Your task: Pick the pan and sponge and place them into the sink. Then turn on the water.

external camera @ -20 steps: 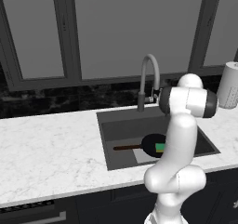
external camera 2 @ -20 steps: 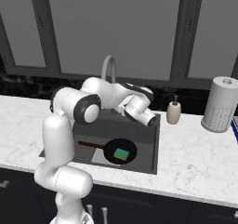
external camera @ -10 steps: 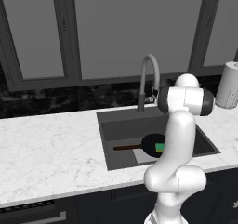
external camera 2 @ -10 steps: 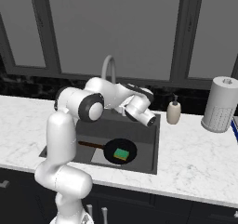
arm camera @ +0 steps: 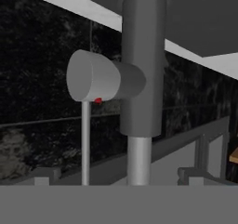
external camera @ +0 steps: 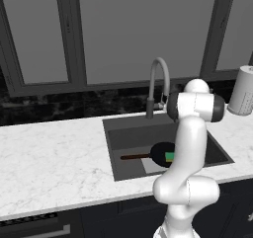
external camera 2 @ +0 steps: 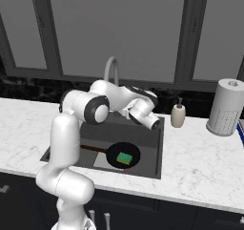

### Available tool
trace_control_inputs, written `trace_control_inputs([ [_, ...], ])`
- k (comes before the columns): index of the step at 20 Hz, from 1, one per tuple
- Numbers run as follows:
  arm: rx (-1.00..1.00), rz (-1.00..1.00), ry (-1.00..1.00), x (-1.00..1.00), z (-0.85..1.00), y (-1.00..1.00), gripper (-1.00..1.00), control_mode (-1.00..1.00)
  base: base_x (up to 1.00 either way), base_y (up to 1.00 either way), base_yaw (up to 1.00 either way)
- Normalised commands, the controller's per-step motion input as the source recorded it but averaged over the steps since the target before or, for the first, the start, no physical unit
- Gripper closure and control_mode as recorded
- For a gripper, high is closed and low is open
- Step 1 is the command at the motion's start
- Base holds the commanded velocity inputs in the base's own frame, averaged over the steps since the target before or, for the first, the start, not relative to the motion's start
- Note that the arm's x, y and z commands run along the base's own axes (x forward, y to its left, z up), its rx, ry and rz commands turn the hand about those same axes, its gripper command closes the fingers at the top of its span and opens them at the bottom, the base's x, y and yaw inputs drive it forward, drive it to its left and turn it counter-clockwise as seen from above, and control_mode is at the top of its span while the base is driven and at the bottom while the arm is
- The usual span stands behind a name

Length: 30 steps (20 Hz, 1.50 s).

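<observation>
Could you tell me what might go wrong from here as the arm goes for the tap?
1. The hand view sits very close to the faucet and its side handle, so the pincer might bump the column rather than catch the handle.
2. No stream shows yet; a push that is too short could leave the water off.
3. The sponge lies loose on the pan in the sink; a strong stream might shift it.
</observation>
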Motion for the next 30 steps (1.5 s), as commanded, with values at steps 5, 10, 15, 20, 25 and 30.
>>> trace_control_inputs([
  [5, 0.0, -0.01, 0.0, 0.18, 0.0, 0.0, -1.0, -1.0, 0.0, 0.0, 0.0],
  [10, 0.0, -0.01, 0.0, 0.18, 0.0, 0.0, -1.0, -1.0, 0.0, 0.0, 0.0],
  [15, 0.0, -0.03, 0.0, 0.18, -0.04, 0.0, -1.0, -1.0, 0.0, 0.0, 0.0],
  [20, 0.0, -0.03, 0.0, 0.19, -0.06, 0.0, -1.0, -1.0, 0.0, 0.0, 0.0],
  [25, 0.0, -0.03, 0.0, 0.17, -0.04, 0.0, -1.0, -1.0, 0.0, 0.0, 0.0],
  [30, 0.0, -0.03, 0.0, 0.15, -0.06, 0.0, 1.0, -1.0, 0.0, 0.0, 0.0],
])
